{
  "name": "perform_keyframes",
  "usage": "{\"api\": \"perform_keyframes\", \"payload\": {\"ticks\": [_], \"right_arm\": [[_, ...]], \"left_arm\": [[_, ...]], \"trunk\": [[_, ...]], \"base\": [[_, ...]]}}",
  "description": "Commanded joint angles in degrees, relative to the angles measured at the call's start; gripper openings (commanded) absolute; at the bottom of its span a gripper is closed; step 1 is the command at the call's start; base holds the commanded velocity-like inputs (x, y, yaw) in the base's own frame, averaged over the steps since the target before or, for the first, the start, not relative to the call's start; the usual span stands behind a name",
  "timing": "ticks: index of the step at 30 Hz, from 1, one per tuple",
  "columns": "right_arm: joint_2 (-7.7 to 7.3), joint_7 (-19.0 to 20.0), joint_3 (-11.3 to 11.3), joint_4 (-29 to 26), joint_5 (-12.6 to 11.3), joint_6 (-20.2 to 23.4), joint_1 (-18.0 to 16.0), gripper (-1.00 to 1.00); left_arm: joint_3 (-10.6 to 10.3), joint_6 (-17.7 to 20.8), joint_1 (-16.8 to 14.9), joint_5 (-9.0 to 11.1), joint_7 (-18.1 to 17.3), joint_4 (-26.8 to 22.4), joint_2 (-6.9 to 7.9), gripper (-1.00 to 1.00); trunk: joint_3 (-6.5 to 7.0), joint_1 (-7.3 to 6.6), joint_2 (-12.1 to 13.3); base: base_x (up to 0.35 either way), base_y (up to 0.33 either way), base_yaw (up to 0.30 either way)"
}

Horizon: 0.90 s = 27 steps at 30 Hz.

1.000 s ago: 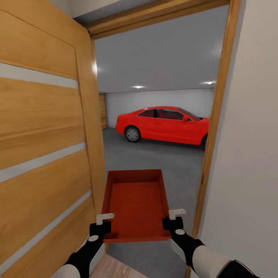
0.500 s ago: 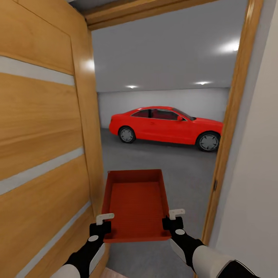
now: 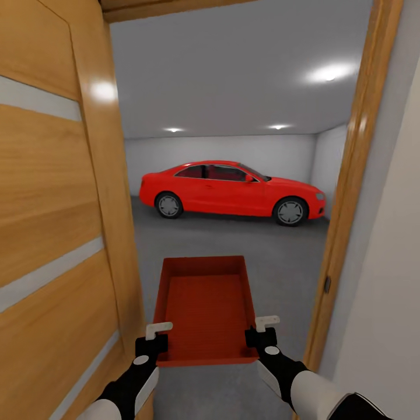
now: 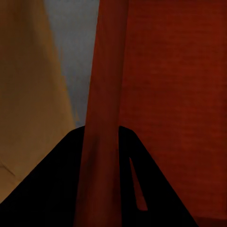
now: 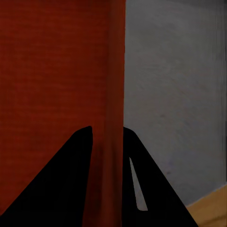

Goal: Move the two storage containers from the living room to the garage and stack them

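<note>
An orange-red container [image 3: 205, 309] is carried level in front of the robot, inside a doorway. The left gripper [image 3: 154, 337] pinches its left wall near the near corner, and the right gripper [image 3: 263, 329] pinches its right wall likewise; each wrist view shows a wall clamped between dark fingers [image 4: 56, 189]. The open wooden door [image 3: 55, 221] stands close along the container's left edge; the door frame [image 3: 350, 192] is further off on the right. Beyond lies open grey floor [image 3: 280, 256], then a red car [image 3: 230, 191] near the back wall.

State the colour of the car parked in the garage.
Bright red glossy car, seen best in the head view.
</note>
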Motion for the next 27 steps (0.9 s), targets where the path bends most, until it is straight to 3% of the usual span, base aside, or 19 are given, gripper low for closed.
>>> {"api": "perform_keyframes", "payload": {"ticks": [1,11,27], "right_arm": [[0.03,0.3,-2.6,-0.2,0.5,-2.5,-0.1,-1.00],[0.03,0.3,-2.6,-0.2,0.5,-2.5,-0.1,-1.00],[0.03,0.3,-2.6,-0.3,0.5,-2.5,-0.1,-1.00]], "left_arm": [[3.8,-0.2,0.0,0.9,0.7,0.1,1.15,-1.00],[4.0,-0.4,0.0,0.7,1.0,-0.5,1.03,-1.00],[4.0,-0.5,0.0,0.7,1.4,-0.9,0.97,-1.00]], "trunk": [[-0.09,0.04,-0.1],[-0.09,0.04,-0.1],[-0.09,0.04,-0.1]], "base": [[0.247,0.261,-0.284],[0.226,0.227,-0.274],[0.009,0.008,-0.024]]}}
